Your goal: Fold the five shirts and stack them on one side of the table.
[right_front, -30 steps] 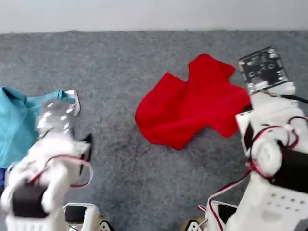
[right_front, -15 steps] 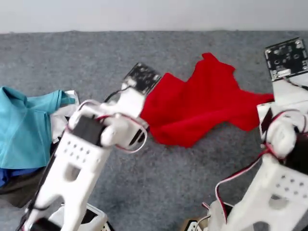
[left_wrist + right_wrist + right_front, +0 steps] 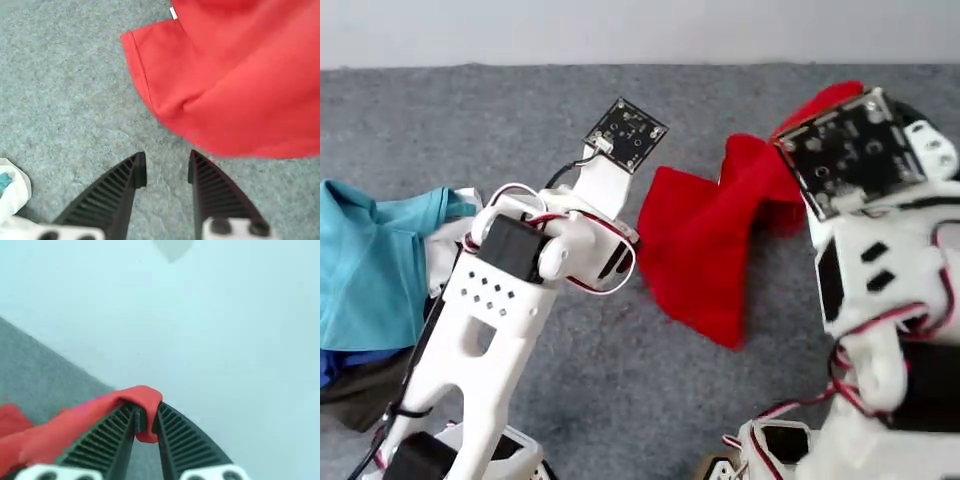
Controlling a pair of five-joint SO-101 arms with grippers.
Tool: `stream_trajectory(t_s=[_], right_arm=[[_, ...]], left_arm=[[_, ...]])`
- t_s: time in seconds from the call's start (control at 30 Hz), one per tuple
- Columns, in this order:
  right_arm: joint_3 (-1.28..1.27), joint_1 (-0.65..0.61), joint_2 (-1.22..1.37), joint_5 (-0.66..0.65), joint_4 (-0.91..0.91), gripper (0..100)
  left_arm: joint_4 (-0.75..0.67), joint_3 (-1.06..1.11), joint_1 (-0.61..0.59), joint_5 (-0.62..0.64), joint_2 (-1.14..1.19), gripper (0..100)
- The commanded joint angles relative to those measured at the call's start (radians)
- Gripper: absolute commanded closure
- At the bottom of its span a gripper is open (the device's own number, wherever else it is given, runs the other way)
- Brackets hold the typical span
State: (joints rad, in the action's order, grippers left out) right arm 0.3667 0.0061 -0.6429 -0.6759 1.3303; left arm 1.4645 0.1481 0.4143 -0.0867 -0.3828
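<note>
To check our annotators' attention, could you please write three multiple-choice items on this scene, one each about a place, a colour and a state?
1. Where is the teal shirt?
A. on the table, beside the left arm
B. draped over an arm
C. lifted into the air

2. What colour is the shirt that the right hand holds?
A. teal
B. red
C. white

3. The left hand is:
A. shut on cloth
B. shut and empty
C. open and empty

Key:
1 A, the high view shows it lying flat there.
2 B, the red shirt is pinched in that hand.
3 C, its fingers stand apart over bare table.
</note>
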Motion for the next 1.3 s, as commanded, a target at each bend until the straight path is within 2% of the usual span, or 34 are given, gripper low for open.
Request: stream_trajectory(t_s=[0.0,0.27,0.43,0.67,0.87,0.97,1.1,1.27], right_arm=[[-0.068,0.09,0.064,-0.049,-0.025,98.9],[-0.39,0.317,0.246,-0.078,-0.143,98.9],[-0.519,0.404,0.335,-0.112,-0.245,98.9],[-0.591,0.461,0.355,-0.112,-0.263,98.9],[-0.62,0.456,0.355,-0.11,-0.255,98.9],[-0.62,0.456,0.355,-0.089,-0.255,98.9],[-0.62,0.456,0.355,-0.074,-0.255,98.9],[-0.62,0.456,0.363,-0.074,-0.255,98.9]], left_arm=[[-0.038,-0.031,0.012,0.008,0.002,86],[-0.083,-0.031,0.04,0.008,0.086,86],[-0.107,-0.044,0.138,0.008,0.207,86],[-0.226,-0.05,0.305,-0.003,0.413,86],[-0.261,-0.171,0.41,-0.048,0.674,85],[-0.213,-0.295,0.423,-0.049,0.827,82],[-0.04,-0.545,0.425,-0.049,1.014,78],[0.163,-0.855,0.425,-0.078,1.234,78]])
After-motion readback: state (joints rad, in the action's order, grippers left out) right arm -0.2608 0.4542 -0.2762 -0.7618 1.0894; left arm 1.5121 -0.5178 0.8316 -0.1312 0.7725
